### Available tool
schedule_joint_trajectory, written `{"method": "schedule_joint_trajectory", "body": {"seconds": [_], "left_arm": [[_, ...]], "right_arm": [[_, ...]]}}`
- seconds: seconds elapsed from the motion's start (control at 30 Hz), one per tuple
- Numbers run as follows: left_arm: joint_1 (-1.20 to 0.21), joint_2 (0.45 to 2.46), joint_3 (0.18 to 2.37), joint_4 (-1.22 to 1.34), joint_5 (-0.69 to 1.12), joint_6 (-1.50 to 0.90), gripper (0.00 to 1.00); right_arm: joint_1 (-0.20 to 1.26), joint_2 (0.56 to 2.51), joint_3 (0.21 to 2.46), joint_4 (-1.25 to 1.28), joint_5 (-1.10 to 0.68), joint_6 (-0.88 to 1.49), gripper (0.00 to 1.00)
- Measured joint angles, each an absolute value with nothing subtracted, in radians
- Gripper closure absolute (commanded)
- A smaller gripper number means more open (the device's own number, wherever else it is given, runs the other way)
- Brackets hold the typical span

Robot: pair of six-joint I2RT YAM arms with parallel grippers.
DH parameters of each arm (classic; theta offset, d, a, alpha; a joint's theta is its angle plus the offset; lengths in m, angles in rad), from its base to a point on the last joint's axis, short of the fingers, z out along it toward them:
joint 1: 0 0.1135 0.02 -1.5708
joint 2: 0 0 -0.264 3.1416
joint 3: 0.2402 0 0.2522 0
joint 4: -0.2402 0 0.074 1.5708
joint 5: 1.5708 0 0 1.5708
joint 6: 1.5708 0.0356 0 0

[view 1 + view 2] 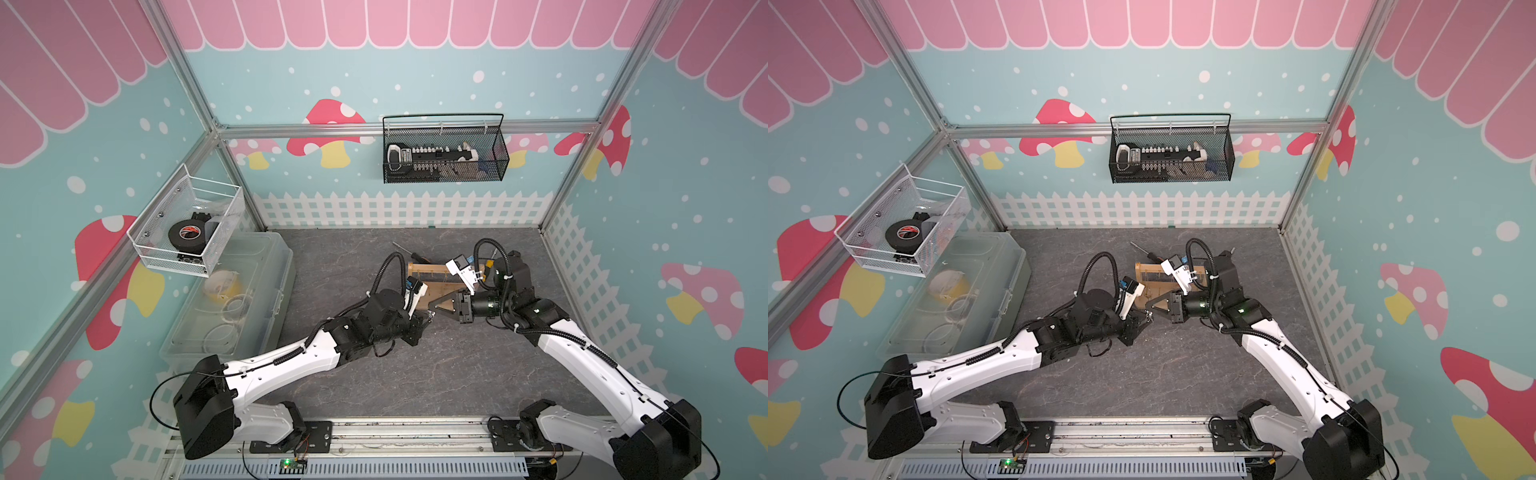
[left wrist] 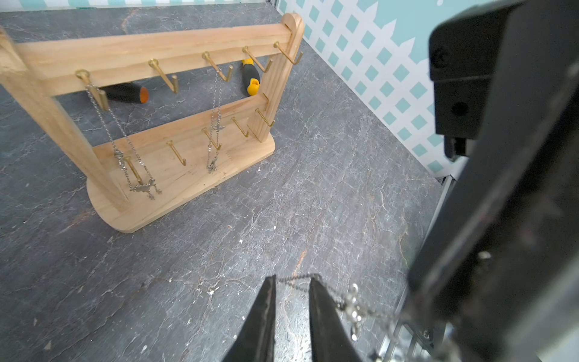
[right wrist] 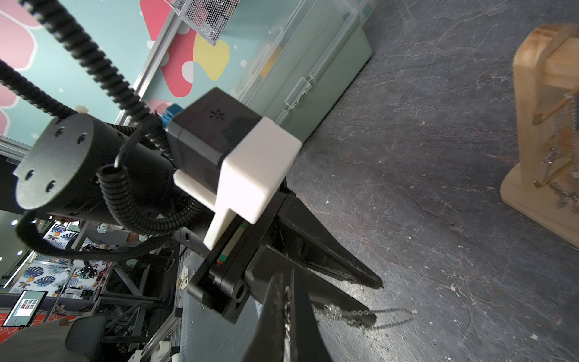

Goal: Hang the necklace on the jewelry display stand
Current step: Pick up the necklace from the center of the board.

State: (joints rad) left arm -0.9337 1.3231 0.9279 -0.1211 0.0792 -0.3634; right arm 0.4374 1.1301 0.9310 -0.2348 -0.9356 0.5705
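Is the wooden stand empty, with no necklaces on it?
No, two silver chains hang on the jewelry display stand.

necklace spans the parted left gripper, jewelry display stand beyond.

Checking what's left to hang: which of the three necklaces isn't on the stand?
The necklace pinched in the right gripper and draped across the left gripper; the other two chains hang from top-bar pegs of the jewelry display stand.
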Motion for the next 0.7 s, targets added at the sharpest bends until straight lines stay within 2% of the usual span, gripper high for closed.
{"method": "schedule_joint_trajectory", "body": {"seconds": [0.17,0.7], "left_arm": [[-0.934,1.323,0.928,-0.113,0.084,-0.364,0.73],[-0.937,1.322,0.905,-0.092,0.109,-0.367,0.69]], "right_arm": [[0.440,1.130,0.931,-0.235,-0.936,0.570,1.00],[0.440,1.130,0.952,-0.238,-0.936,0.562,1.00]]}}
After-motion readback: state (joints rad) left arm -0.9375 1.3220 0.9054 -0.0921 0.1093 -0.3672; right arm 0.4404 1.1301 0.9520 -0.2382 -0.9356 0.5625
